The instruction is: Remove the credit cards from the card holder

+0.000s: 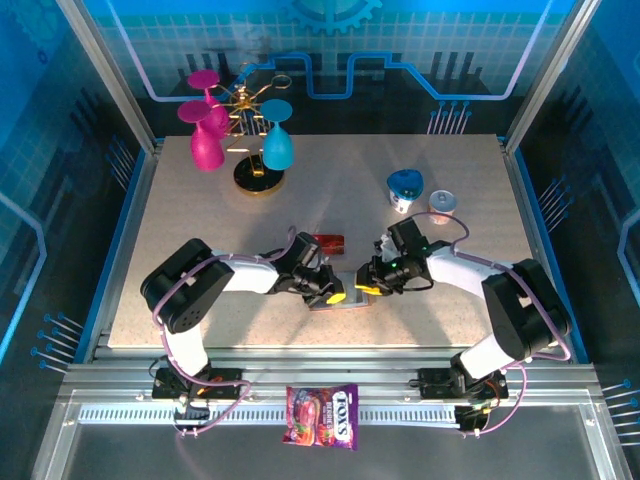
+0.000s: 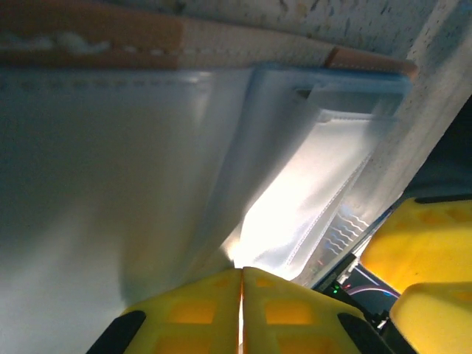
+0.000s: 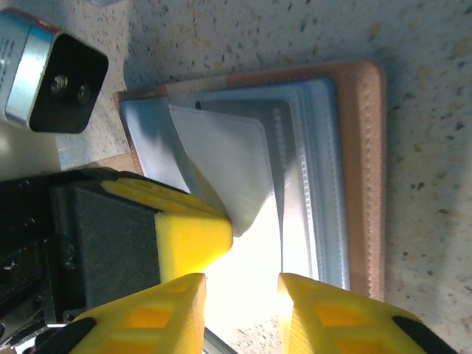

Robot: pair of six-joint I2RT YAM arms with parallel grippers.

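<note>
I see the card holder (image 1: 338, 302) (image 3: 365, 184) (image 2: 295, 184) lying open near the front edge of the tabletop (image 1: 260, 325), between my two grippers. My left gripper (image 1: 330, 290) (image 2: 241, 274) is pinched tight on one clear pocket (image 3: 228, 158). My right gripper (image 1: 368, 285) (image 3: 242, 284) has its fingers a little apart, over the holder. One red card (image 1: 328, 241) lies just behind.

Robot lab, aluminium-framed table (image 1: 340, 165), printed blue backdrop (image 1: 420, 50)
</note>
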